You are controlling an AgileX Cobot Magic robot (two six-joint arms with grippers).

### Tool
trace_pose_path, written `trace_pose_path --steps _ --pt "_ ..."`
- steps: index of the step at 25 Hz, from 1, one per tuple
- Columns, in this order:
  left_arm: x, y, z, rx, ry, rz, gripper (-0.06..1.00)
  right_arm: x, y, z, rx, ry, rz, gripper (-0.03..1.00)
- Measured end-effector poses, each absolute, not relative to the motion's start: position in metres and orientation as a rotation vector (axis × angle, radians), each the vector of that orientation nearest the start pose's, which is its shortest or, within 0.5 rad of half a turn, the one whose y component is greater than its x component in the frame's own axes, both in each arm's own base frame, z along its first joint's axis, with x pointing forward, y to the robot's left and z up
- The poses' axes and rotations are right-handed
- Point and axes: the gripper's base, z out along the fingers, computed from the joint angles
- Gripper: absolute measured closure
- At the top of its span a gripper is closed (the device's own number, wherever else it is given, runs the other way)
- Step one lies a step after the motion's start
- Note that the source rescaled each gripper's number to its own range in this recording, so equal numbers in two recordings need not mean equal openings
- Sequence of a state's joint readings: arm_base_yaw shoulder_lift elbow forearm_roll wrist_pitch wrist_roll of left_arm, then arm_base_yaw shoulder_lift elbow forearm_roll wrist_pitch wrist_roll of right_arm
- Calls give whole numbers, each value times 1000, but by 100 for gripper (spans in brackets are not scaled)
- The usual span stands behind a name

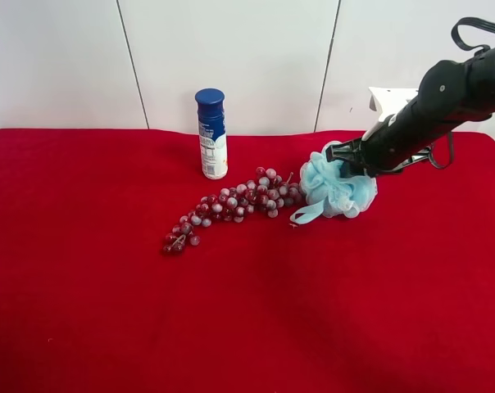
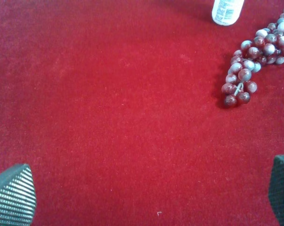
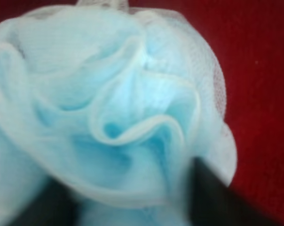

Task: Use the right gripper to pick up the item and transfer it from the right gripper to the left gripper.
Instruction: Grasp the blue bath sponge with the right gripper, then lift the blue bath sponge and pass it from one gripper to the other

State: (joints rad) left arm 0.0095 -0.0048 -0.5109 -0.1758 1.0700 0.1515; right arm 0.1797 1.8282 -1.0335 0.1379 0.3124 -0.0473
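Observation:
The light-blue mesh bath pouf [image 1: 338, 188] lies on the red cloth just right of the grape bunch, its ribbon loop [image 1: 307, 214] trailing toward the front. The right gripper [image 1: 346, 160], on the black arm with a white block, reaches down into the pouf's top from the right. In the right wrist view the pouf [image 3: 128, 103] fills the frame and bulges between the two dark fingers [image 3: 212, 197], which are drawn in on it. The left gripper [image 2: 142, 197] is open and empty above bare red cloth; its arm is out of the exterior high view.
A red grape bunch [image 1: 231, 205] lies left of the pouf, touching or nearly touching it; it also shows in the left wrist view [image 2: 255, 61]. A blue-capped white bottle [image 1: 212, 135] stands behind it. The red cloth [image 1: 108, 311] covers the table up to a white wall.

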Motion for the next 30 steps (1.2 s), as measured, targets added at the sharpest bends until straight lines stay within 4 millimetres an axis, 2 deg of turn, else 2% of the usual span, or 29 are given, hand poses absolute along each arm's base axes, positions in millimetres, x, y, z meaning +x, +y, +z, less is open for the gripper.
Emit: trace_pose_path --steps 1,3,13,25,30 --pt "-8 -14 281 154 2021 -109 -6 355 69 163 -138 2590 152 83" --pt "-8 -14 281 154 2021 -109 -6 356 69 163 -138 2588 152 91" --pt "-8 -14 281 154 2021 -109 -6 355 70 168 -145 2570 154 94" --pt "-8 -14 281 154 2021 -108 -6 329 91 238 -224 2416 225 95" --pt "-8 -14 281 154 2021 -108 -6 311 111 265 -295 2338 280 95"
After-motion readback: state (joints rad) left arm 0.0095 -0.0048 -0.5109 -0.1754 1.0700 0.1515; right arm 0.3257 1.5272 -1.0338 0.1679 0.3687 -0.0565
